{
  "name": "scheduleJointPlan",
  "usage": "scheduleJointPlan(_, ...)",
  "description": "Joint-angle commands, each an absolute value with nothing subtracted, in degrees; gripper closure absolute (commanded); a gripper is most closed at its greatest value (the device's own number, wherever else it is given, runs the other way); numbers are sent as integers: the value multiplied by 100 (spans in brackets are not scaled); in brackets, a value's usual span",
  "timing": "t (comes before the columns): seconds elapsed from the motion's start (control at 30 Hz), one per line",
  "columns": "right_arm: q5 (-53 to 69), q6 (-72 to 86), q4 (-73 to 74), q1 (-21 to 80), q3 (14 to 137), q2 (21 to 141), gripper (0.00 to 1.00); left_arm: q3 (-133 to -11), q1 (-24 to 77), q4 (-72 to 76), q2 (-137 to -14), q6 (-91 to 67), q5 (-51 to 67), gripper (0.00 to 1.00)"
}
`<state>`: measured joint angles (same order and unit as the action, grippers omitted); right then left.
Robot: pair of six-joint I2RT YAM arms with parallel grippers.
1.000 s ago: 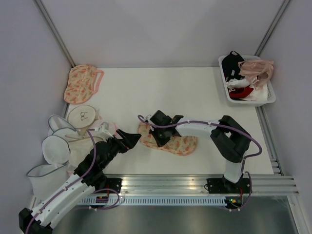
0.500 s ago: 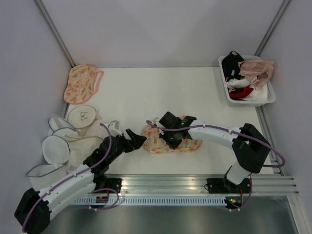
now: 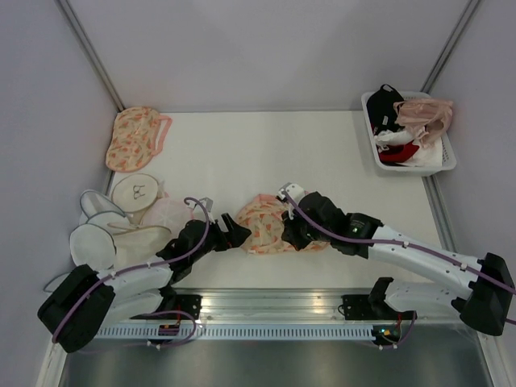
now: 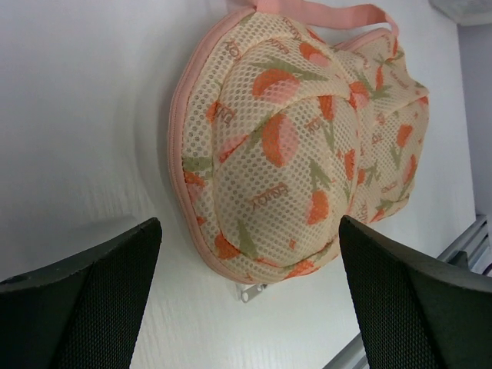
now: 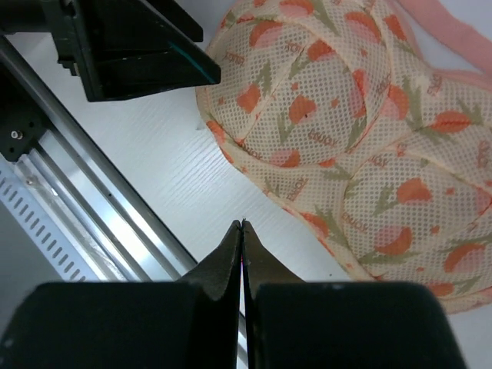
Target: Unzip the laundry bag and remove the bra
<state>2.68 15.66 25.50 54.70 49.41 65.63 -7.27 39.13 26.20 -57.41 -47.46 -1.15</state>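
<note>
The laundry bag point(image 3: 268, 224) is a peach mesh pouch with an orange-green floral print and pink trim, lying zipped near the table's front. It fills the left wrist view point(image 4: 300, 146), where its small metal zip pull point(image 4: 252, 292) lies on the table at its near edge. My left gripper point(image 3: 239, 239) is open and empty just left of the bag, jaws wide on either side of the zip pull. My right gripper point(image 5: 243, 224) is shut and empty, its tips raised above the bag. The bra is hidden.
A second floral pouch point(image 3: 137, 137) lies at the back left. White round mesh bags point(image 3: 97, 234) are piled at the left edge. A white basket point(image 3: 448, 158) at the back right holds a pale pink bra point(image 3: 425, 113) and a black garment point(image 3: 383, 101). A metal rail point(image 3: 322, 302) runs along the front.
My right gripper has come off the bag's top and risen above it. The bag is more bunched. My left gripper has moved right, up to the bag's left end.
</note>
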Motion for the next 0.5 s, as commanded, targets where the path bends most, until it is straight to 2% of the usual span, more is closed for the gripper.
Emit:
scheduleJointPlan(0.0, 35, 2258, 2207, 5572, 4554, 6224, 100, -1037, 3937, 3217, -6308, -4430, -26, 0)
scheduleJointPlan(0.2, -228, 2583, 2066, 5634, 4158, 5854, 100, -1222, 3937, 3295, -6995, -4737, -97, 3)
scheduleJointPlan(0.27, -202, 2628, 2030, 5643, 4087, 5827, 100, -1143, 3937, 3759, -7355, -4790, 139, 13)
scheduleJointPlan(0.3, -202, 2654, 1961, 5643, 4061, 5827, 100, -1116, 3937, 4353, -7496, -4807, 245, 26)
scheduleJointPlan(0.37, -202, 2716, 1925, 5651, 3982, 5862, 100, -1168, 3937, 4805, -7969, -4860, 552, 42)
scheduleJointPlan(0.4, -211, 2733, 1881, 5660, 3955, 5862, 100, -1212, 3937, 5164, -8137, -4886, 676, 62)
scheduleJointPlan(0.47, -307, 2847, 1881, 5678, 3859, 5818, 100, -1362, 3937, 5422, -8488, -5009, 921, 91)
